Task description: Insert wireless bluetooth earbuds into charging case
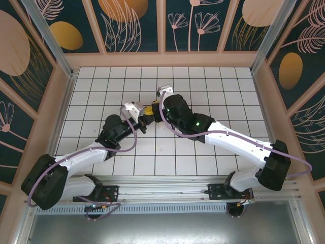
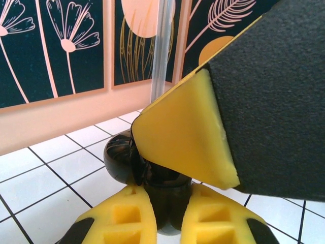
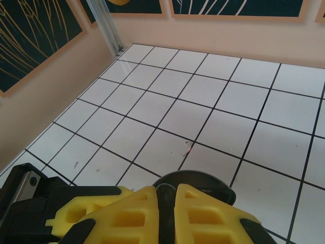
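white tiled floor (image 1: 203,91) — dark floral walls (image 1: 132,25) around.

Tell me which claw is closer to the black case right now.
Left, barely. The left claw is clamped on a thin edge of the black case, which sits between its fingertips; the right claw is still slightly open around the case.

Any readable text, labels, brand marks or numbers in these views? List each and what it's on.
None can be read.
Charging case: glossy black, no brand mark visible.
Wall panels: plant and circle patterns, no lettering.
Right arm: small green lights, no legible label.
Tiled floor: blank.
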You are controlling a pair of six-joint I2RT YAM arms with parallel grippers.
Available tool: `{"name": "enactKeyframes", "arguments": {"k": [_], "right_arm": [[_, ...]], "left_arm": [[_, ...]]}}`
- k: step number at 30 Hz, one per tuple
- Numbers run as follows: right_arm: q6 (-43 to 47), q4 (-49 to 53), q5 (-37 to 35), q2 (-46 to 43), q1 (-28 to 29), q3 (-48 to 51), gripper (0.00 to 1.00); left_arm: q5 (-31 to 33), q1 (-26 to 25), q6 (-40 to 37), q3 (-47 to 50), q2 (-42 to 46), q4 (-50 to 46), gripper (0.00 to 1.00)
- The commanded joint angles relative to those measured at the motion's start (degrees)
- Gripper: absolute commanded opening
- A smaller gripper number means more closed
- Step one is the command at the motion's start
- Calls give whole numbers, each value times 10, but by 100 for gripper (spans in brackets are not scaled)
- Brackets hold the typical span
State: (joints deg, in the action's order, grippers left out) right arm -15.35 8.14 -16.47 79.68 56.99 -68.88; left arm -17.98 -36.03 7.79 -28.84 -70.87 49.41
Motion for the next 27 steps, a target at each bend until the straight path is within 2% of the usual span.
{"name": "enactKeyframes", "arguments": {"k": [1, 18, 27], "right_arm": [[-4, 44, -19, -7, 8, 16, 11], [5, 86, -18, -6, 1, -2, 12], [-15, 138, -11, 19, 1, -54, 18]], "left_arm": [[-2, -2, 3, -31, 18, 51, 0], [1, -2, -7, -28, 30, 35, 0], [3, -2, -12, -29, 40, 28, 0]]}}
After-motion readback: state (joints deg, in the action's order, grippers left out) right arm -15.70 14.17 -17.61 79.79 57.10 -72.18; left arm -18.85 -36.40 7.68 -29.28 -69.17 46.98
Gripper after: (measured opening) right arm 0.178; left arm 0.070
